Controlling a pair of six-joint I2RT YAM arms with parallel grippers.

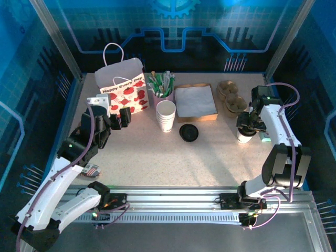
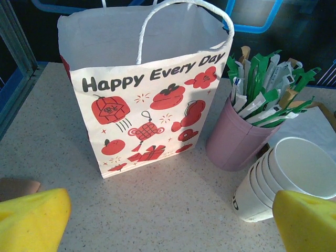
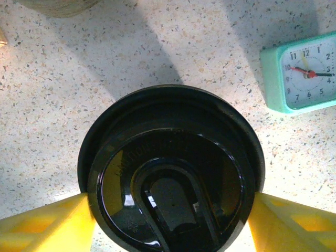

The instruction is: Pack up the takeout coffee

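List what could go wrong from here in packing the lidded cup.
The right end effector grips the white paper cup with a round black plastic lid at lid height; the lid might pop off or the cup slip on lifting.
The white paper gift bag with red prints stands far off, past the stack of white paper cups; a low carry could knock them.
The left end effector is open, not holding the bag, which may tip.

The left arm [image 1: 58, 178] reaches forward from its base, bent at the elbow. The left claw [image 1: 124, 116] points ahead with its yellow fingers [image 2: 31, 218] spread wide. The right arm [image 1: 281, 142] folds back on itself, wrist turned down. The right claw [image 1: 247, 127] is partly open, its pads [image 3: 47, 223] pressing both sides of the takeout coffee [image 3: 168, 173].
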